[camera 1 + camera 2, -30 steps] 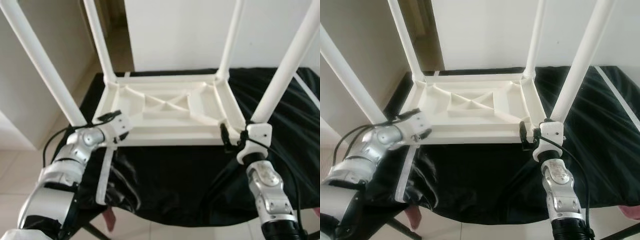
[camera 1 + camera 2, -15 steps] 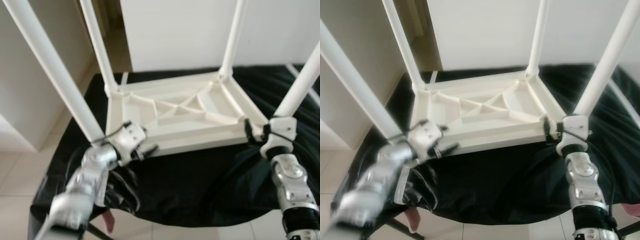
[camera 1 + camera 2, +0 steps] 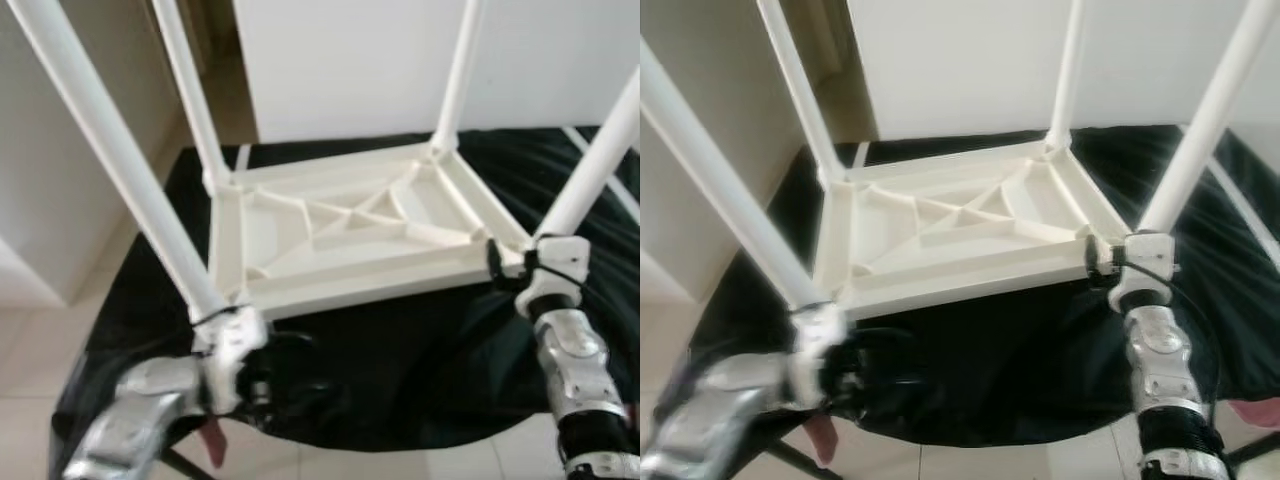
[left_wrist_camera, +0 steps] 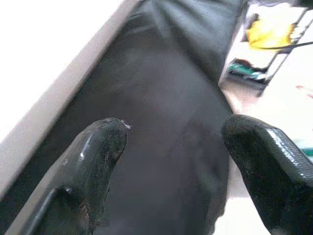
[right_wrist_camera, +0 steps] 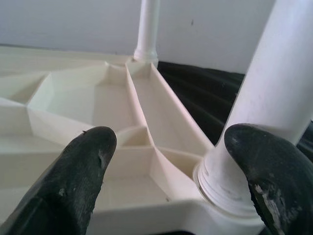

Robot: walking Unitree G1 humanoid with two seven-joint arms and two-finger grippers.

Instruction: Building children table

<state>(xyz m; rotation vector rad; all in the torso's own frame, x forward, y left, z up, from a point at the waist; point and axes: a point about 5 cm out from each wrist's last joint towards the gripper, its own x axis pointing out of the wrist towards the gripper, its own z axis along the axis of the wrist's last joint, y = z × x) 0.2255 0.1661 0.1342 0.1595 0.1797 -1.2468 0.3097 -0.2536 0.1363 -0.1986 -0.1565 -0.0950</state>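
Black cloth (image 3: 400,350) cushions the upturned children's table (image 3: 340,235); my right end effector (image 5: 166,161) gapes at its corner to steady it, my left end effector (image 4: 171,142) open, empty.

A plain white wall panel (image 3: 340,60) fills the scene from 11 to 2 o'clock, with a dim brownish doorway gap (image 3: 215,50) beside it at 11. A pale grey wall (image 3: 40,190) runs down the 9 o'clock side to a light tiled floor (image 3: 30,380) at 7 o'clock. A black crinkled cloth (image 3: 400,360) covers the work surface at the centre, lit evenly.
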